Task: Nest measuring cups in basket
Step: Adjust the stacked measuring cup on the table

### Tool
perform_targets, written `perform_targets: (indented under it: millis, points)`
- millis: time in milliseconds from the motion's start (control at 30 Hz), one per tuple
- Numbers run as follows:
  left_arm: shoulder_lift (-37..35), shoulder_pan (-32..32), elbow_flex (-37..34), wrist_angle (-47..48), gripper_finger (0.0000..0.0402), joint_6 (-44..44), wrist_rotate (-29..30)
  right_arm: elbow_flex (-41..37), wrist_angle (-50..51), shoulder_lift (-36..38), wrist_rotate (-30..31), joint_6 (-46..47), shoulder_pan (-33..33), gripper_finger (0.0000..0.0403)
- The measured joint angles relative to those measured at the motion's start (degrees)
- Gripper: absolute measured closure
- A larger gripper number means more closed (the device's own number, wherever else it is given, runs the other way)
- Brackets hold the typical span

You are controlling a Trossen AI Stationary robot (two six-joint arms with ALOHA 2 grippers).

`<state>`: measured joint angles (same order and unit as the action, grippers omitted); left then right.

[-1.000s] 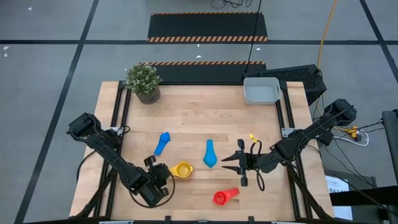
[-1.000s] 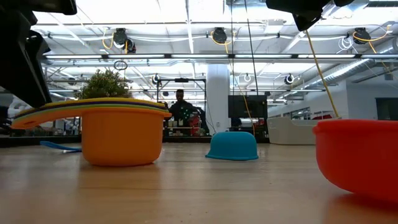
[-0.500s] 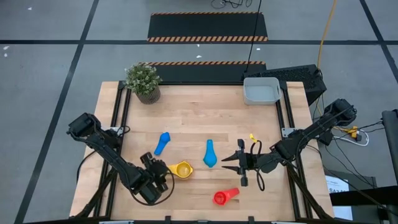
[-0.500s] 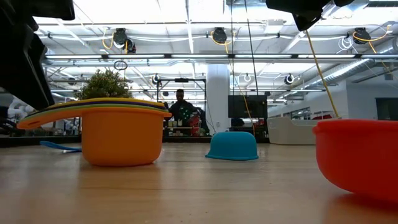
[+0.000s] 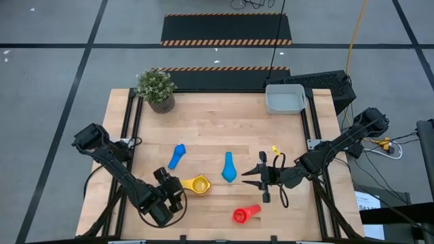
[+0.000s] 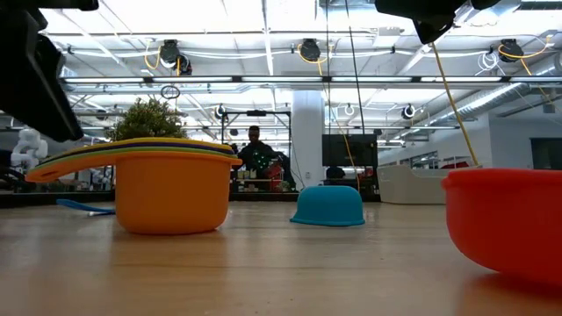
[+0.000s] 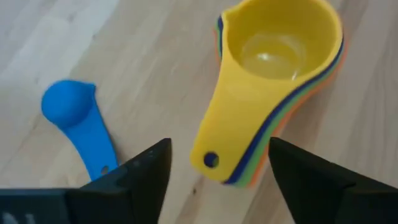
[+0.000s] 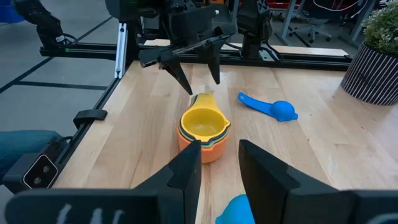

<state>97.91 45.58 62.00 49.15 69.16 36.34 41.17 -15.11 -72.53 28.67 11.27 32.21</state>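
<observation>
You have the basket [image 5: 285,99] at the table's [image 5: 217,122] far right corner and the potted plant [image 5: 156,89] at its far left corner. The nested stack of cups [image 5: 197,184] sits near the front, left of centre. One single cup [image 5: 177,155] lies behind the stack and to its left, another [image 5: 229,168] just to its right, and a third [image 5: 245,214] further right, near the table's front edge.
</observation>
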Motion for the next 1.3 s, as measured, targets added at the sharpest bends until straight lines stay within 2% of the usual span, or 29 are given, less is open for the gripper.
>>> perform_targets:
  millis: [200,300,467,633,733,900,1167,1300]
  points:
    - [0.00,0.31,0.00,-3.78,0.0028,-6.21,1.20,0.00,0.00,0.00,0.00,0.00,0.00,0.0303]
    - [0.00,-0.44,0.00,-4.35,0.0007,-8.20,1.08,0.00,0.00,0.00,0.01,-0.02,-0.02,0.0303]
    - [0.38,-2.42,-0.90,-6.34,0.0022,-10.93,-1.16,-0.02,0.00,0.00,0.00,0.01,0.00,0.0303]
    - [0.37,-3.60,-6.10,-17.80,0.0025,-17.44,-5.58,-0.02,0.00,0.00,-0.02,0.02,0.00,0.0303]
    - [0.37,-4.53,-10.03,-22.08,0.0025,-17.84,-7.27,-0.02,0.00,0.00,-0.17,0.02,0.00,0.0303]
    - [0.38,-5.22,-12.89,-22.27,0.0025,-15.71,-7.88,-0.02,0.01,0.00,-0.20,0.02,0.00,0.0303]
    - [0.37,-5.20,-12.96,-22.47,0.0027,-16.07,-8.17,-0.02,0.02,0.00,-0.18,-0.15,0.00,0.0303]
    - [0.37,-5.18,-12.45,-22.30,0.0056,-15.94,-8.71,-0.02,0.06,0.00,-0.18,-0.37,0.00,0.0303]
